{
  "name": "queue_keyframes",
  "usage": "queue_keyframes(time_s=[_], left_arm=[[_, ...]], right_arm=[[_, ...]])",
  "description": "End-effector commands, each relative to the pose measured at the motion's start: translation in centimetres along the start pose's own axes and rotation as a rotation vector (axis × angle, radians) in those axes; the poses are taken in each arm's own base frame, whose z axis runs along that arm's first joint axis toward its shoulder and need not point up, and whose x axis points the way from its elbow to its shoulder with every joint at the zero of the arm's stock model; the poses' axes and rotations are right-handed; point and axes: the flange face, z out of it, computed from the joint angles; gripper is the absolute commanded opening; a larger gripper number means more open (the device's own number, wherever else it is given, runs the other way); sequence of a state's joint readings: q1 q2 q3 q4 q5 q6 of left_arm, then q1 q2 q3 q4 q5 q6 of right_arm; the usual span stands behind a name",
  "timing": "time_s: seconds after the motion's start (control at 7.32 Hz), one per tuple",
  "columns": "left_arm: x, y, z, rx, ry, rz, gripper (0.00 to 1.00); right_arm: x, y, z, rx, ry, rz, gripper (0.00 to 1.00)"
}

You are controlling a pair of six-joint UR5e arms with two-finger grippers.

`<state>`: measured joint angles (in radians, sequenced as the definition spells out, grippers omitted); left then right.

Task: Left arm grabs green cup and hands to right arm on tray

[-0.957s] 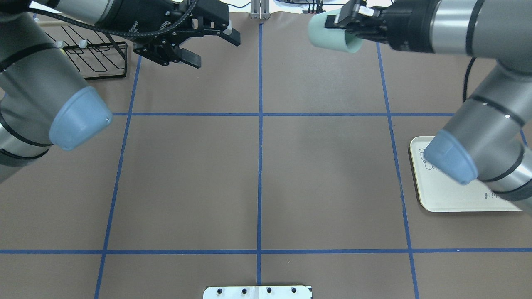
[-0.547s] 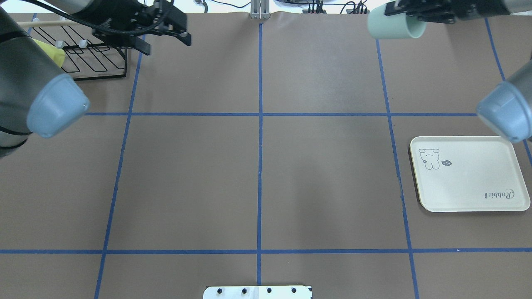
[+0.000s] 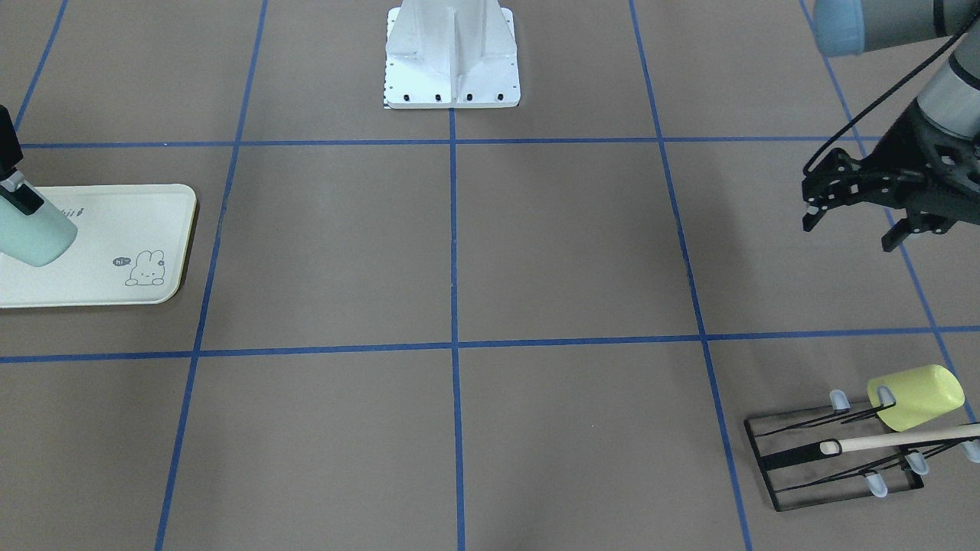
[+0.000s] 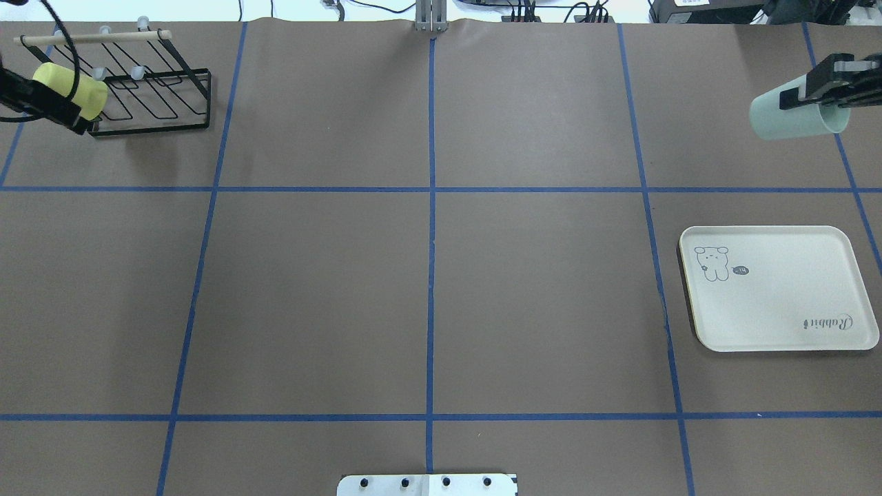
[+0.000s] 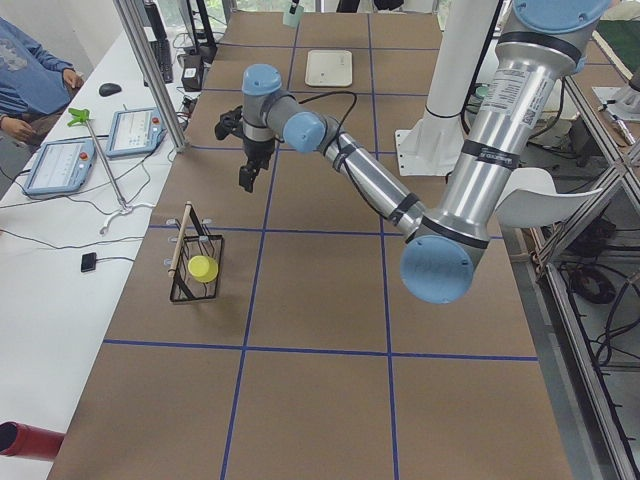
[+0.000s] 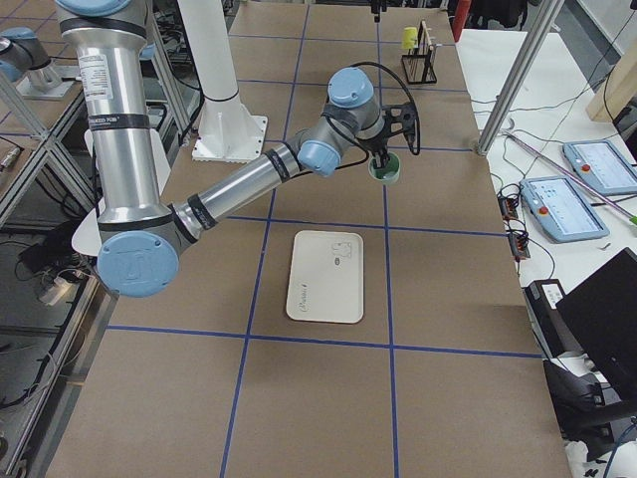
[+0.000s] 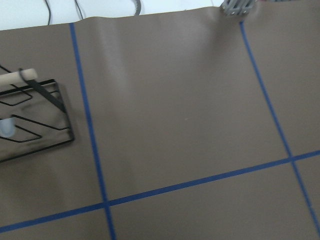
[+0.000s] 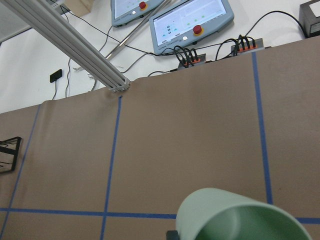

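My right gripper [image 4: 807, 96] is shut on the pale mint-green cup [image 4: 789, 118] and holds it tilted in the air, off the tray's far side. The cup also shows in the front view [image 3: 34, 233] and fills the bottom of the right wrist view [image 8: 240, 217]. The cream tray [image 4: 778, 310] with the rabbit drawing lies flat on the right of the table, with nothing on it. My left gripper [image 3: 850, 227] is open and holds nothing. It hangs above the table's left edge, near the wire rack.
A black wire rack [image 4: 158, 103] with a wooden dowel stands at the far left corner and holds a yellow-green cup [image 4: 72, 89]. The robot's white base plate [image 4: 427, 484] sits at the near edge. Blue tape lines cross the brown table.
The right gripper has carried the green cup to the right and nearer the tray. The left arm has swung left, out of most of the overhead view, its gripper still open.
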<state>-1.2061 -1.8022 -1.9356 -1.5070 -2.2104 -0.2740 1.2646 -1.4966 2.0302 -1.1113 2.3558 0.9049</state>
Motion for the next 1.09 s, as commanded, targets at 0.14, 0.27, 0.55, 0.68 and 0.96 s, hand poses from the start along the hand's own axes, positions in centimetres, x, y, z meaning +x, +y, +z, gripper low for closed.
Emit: queue_keyframes(time_s=[0.14, 0.27, 0.55, 0.68, 0.96], left_arm=[[-14.4, 10.3, 5.1, -0.176, -0.078, -0.205, 1.0], [-17.8, 13.1, 4.9, -0.195, -0.088, -0.134, 1.0], [-25.8, 20.7, 4.5, -0.237, -0.063, -0.122, 1.0], [-28.2, 22.8, 4.1, -0.226, -0.04, -0.184, 1.0], [-28.4, 23.7, 3.7, -0.214, -0.019, -0.206, 1.0]], right_arm=[[6.1, 3.0, 0.2, -0.056, 0.064, -0.063, 0.0], [6.9, 3.7, 0.2, -0.074, 0.065, -0.073, 0.0], [8.2, 5.1, 0.7, -0.105, 0.079, -0.072, 0.0], [7.8, 6.4, 2.2, -0.149, 0.08, -0.079, 0.0], [8.1, 10.2, 7.3, -0.244, 0.198, -0.094, 0.0]])
